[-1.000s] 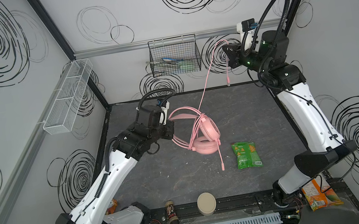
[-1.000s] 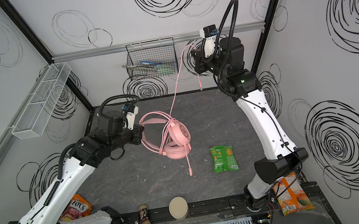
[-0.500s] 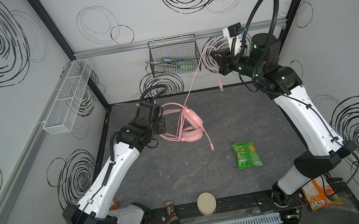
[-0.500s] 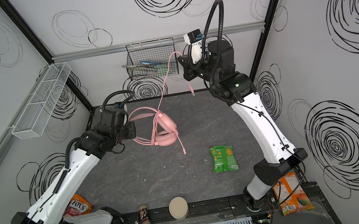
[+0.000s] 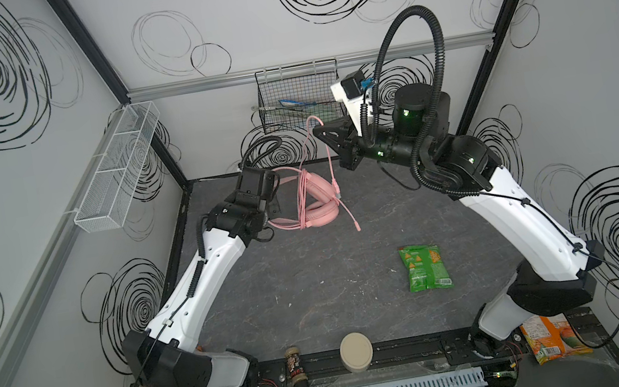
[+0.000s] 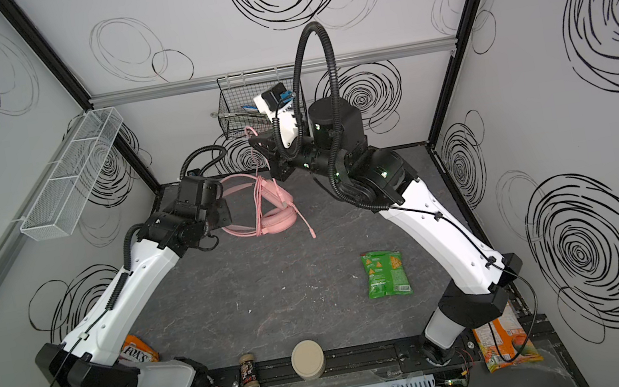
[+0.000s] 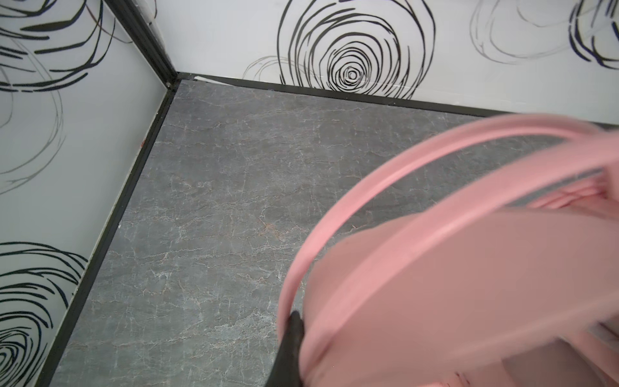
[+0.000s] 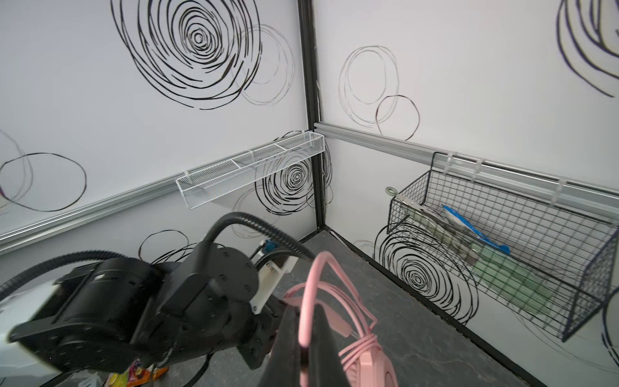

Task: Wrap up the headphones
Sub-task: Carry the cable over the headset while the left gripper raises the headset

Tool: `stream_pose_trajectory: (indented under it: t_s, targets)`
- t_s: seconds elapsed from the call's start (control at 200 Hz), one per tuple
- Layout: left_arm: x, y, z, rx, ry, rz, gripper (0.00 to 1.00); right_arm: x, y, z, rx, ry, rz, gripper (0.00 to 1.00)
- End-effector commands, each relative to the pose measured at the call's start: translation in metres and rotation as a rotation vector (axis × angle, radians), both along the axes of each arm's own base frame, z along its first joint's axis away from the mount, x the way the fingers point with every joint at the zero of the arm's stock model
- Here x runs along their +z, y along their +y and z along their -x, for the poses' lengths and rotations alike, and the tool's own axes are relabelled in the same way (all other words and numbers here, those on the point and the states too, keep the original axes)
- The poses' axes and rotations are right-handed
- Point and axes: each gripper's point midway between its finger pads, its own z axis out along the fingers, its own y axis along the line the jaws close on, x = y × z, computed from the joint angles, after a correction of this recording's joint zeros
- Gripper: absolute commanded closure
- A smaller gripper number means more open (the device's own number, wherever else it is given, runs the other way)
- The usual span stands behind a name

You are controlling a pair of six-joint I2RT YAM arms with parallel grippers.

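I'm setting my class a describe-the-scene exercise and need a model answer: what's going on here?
The left gripper is shut on the headband of the pink headphones. The right gripper pinches the cable and holds a loop of it up above the earcups. Several strands already run across the earcups. The cable's free end hangs below the right gripper. A green snack bag lies apart.

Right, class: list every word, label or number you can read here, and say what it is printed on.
"FOX'S": on the orange box at the near left corner, in a top view.
Green snack bag: print too small to read.
Orange-and-green pouch at the near right corner: blurred.
Small jar label: unreadable.
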Motion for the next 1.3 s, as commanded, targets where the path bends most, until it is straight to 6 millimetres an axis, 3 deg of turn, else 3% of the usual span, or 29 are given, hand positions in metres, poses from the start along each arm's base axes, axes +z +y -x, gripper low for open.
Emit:
stream_pose_trajectory:
  t_s: [0.0, 0.355, 0.575, 0.765, 1.061, 1.291]
  targets:
    - [0.045, 0.006, -0.033, 0.088, -0.18, 0.195, 1.0, 0.008, 0.005, 0.025, 0.035, -0.03, -0.002, 1.0]
    - [0.075, 0.014, -0.057, 0.143, -0.259, 0.503, 1.0, -0.003, 0.013, 0.091, 0.244, -0.097, -0.053, 1.0]
    - [0.1, 0.024, -0.064, 0.135, -0.346, 0.724, 1.0, -0.014, 0.012, 0.113, 0.315, -0.091, -0.046, 1.0]
    - [0.127, 0.017, -0.065, 0.076, -0.405, 0.872, 1.0, -0.032, 0.012, 0.113, 0.307, -0.083, -0.026, 1.0]
    - [0.171, 0.009, -0.05, -0.05, -0.492, 1.0, 1.0, -0.057, 0.013, 0.11, 0.299, -0.076, -0.003, 1.0]
    - [0.182, 0.0, -0.042, -0.165, -0.549, 1.122, 1.0, -0.082, 0.012, 0.105, 0.297, -0.021, -0.032, 1.0]
